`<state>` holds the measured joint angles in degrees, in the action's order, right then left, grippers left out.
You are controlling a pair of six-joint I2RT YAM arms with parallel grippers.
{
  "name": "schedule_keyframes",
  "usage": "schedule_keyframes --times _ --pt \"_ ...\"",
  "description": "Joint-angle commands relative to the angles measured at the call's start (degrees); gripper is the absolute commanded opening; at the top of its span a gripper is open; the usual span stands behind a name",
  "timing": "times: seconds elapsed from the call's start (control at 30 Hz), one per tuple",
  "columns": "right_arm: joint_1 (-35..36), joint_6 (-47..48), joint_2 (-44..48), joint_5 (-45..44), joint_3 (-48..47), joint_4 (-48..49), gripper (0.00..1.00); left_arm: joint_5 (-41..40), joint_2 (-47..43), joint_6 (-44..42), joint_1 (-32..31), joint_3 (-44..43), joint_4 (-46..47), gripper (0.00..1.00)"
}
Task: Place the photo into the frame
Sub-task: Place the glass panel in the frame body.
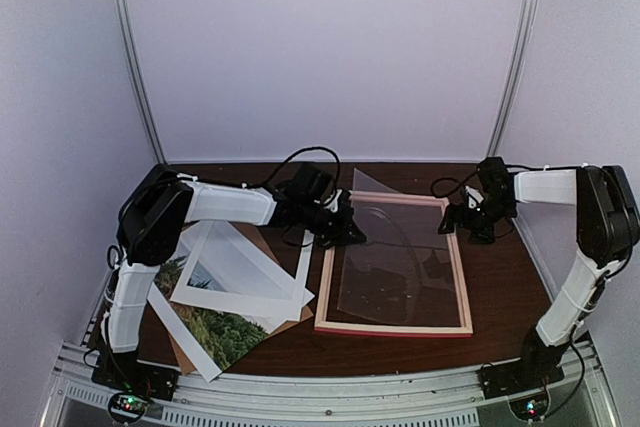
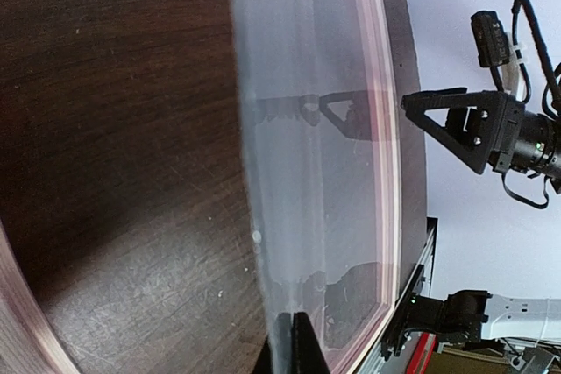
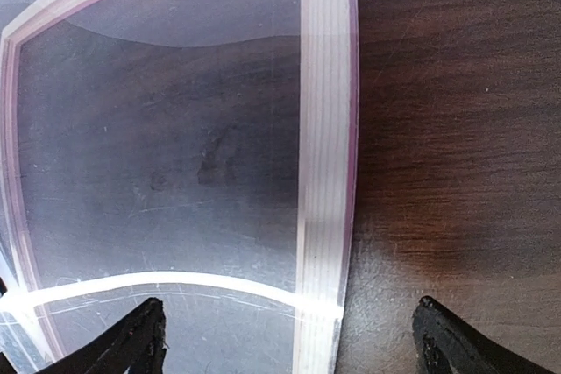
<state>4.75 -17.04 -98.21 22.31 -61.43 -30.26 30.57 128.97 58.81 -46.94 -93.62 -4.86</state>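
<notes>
Left gripper (image 1: 347, 231) is clamped tight on the clear sheet (image 1: 390, 267), which bows over the frame (image 1: 395, 328). Right gripper (image 1: 458, 222), jaws fully spread and empty, hovers above the frame's far right corner.

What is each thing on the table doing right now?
frame: lying flat, no photo inside.
clear sheet: bent, one edge lifted off the frame.
photo: lying on the left, partly under the white mat.
white mat: lying on top of the photo.
left pincer: shut on the clear sheet.
right pincer: open, holding nothing, by the frame's far right corner.
</notes>
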Motion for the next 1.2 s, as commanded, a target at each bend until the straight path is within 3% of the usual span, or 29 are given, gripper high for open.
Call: schedule_keyframes --times 0.0,1.17 --pt "0.65 0.34 -1.49 0.51 -0.10 1.45 0.97 -0.68 -0.59 -2.19 0.75 0.22 -0.11 0.00" --pt "1.22 0.86 -3.17 2.57 1.22 2.80 0.97 -1.30 -1.44 -3.54 0.97 1.45 -1.27 0.00"
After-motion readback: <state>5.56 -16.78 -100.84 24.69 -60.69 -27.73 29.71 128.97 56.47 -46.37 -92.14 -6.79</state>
